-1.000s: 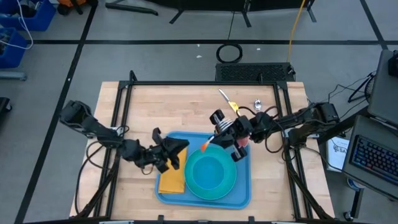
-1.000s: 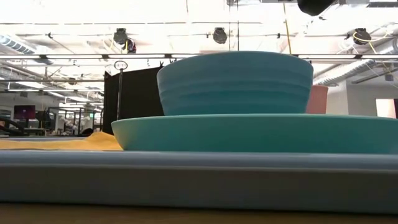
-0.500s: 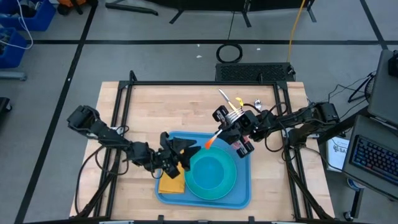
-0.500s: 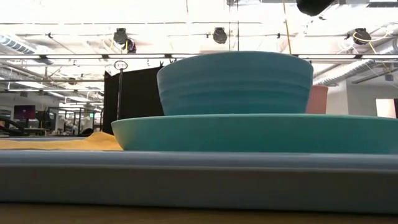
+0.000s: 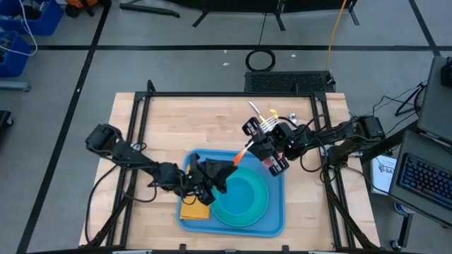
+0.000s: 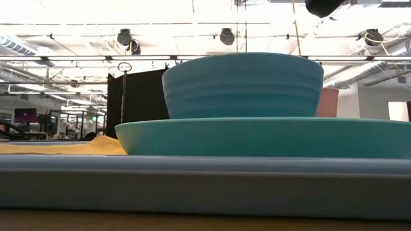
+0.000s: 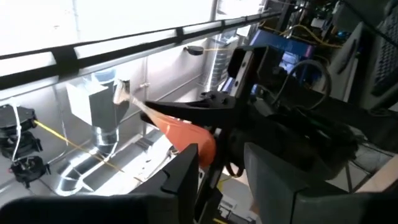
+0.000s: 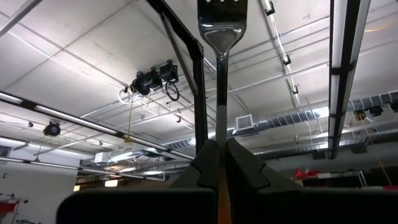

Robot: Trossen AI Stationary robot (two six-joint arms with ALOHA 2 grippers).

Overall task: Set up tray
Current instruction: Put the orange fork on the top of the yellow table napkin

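The light-blue tray is lying on the wooden table toward its near edge, carrying a turquoise plate with a bowl on it, a yellow napkin and a pink cup. The left gripper is hovering over the plate's left rim with its fingers standing apart, holding nothing. The right gripper is hanging above the tray's far right corner, clamping an orange-handled fork.

high view straight down; low view level, close to tray; wrist views face up toward ceiling.
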